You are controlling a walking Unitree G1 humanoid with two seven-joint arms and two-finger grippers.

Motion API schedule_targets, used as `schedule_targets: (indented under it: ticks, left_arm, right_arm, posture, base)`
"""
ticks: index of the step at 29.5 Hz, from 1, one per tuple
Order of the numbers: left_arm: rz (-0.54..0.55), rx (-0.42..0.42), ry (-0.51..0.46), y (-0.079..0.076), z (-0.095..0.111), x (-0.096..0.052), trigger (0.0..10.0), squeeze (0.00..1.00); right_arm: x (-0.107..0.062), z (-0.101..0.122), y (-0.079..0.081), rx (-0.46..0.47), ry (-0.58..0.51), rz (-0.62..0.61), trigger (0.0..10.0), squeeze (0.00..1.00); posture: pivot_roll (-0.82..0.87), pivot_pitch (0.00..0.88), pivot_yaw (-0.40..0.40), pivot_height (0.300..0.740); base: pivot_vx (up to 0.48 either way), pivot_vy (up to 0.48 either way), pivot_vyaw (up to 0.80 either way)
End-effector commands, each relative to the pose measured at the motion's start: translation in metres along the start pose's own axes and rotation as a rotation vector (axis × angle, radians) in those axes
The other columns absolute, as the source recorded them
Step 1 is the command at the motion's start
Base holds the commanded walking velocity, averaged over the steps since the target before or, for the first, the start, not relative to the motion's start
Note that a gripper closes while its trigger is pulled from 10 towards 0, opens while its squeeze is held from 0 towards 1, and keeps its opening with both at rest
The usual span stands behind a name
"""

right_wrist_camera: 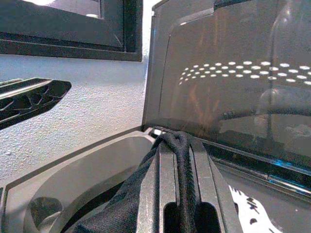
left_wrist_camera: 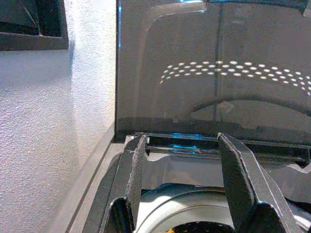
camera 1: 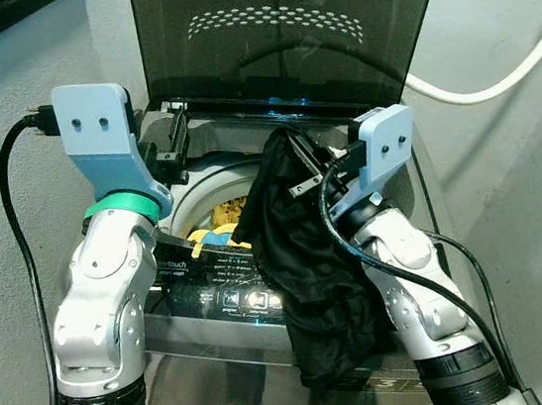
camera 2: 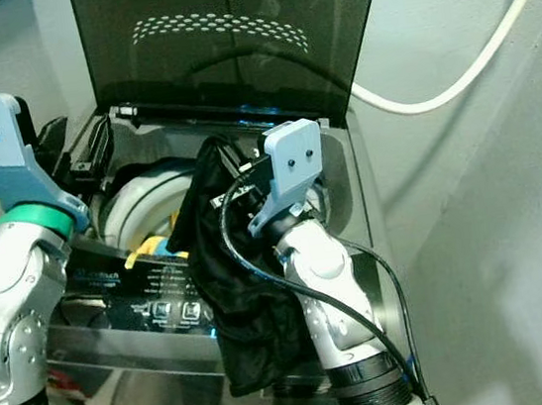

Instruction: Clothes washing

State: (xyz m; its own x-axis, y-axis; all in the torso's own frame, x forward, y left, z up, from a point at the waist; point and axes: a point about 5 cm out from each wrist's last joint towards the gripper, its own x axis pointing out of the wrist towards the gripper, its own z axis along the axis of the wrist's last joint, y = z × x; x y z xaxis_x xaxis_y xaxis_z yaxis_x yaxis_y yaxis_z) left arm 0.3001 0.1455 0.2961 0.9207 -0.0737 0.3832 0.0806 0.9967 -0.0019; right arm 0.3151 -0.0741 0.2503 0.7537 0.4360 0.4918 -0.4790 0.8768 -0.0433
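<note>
The grey top-loading washing machine stands against a rough pale plaster wall, its dark tinted lid raised upright at the far side. A thick white hose loops across the wall to the right, and a dark-framed panel hangs on the wall to the left. The round white drum opening already holds yellow and blue laundry.

The long black cloth garment hangs from the right tool, whose fingers are clamped shut on its top fold just above the right rim of the drum; most of the fabric trails down over the near control panel and outside the tub. To load it well, I judge the arm should lift higher and carry left and far, over the middle of the opening, so the dangling tail clears the panel before release.

The left tool hovers over the far left corner, fingers spread and empty.
</note>
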Motion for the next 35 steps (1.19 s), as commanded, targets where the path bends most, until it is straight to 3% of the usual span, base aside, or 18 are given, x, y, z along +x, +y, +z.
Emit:
schedule_targets:
  ticks: [1, 9, 26, 35]
  left_arm:
    - [0.002, 0.015, 0.008, -0.0006, -0.0036, -0.0003, 10.0, 0.00]
    - [0.002, -0.001, 0.029, -0.0013, -0.0068, 0.0002, 10.0, 0.00]
    - [0.014, -0.011, 0.048, 0.0001, -0.0081, 0.0005, 10.0, 0.00]
    - [0.011, -0.011, 0.058, 0.0007, -0.0100, 0.0006, 10.0, 0.00]
  right_arm:
    - [-0.0018, -0.0022, -0.0021, -0.002, 0.013, -0.007, 10.0, 0.00]
    - [-0.0018, -0.0024, -0.0020, -0.003, 0.014, -0.005, 10.0, 0.00]
    - [-0.0022, -0.0025, -0.0021, -0.003, 0.014, -0.012, 10.0, 0.00]
    - [-0.0029, -0.0028, -0.0020, -0.010, 0.015, -0.014, 10.0, 0.00]
  posture:
    - [0.15, 0.000, -0.023, 0.740]
    - [0.15, 0.000, -0.023, 0.740]
    - [0.15, 0.000, -0.016, 0.740]
    - [0.15, 0.000, -0.016, 0.740]
  base:
    - [0.000, 0.000, 0.00]
    - [0.000, 0.000, 0.00]
    - [0.000, 0.463, 0.00]
    - [0.000, 0.000, 0.00]
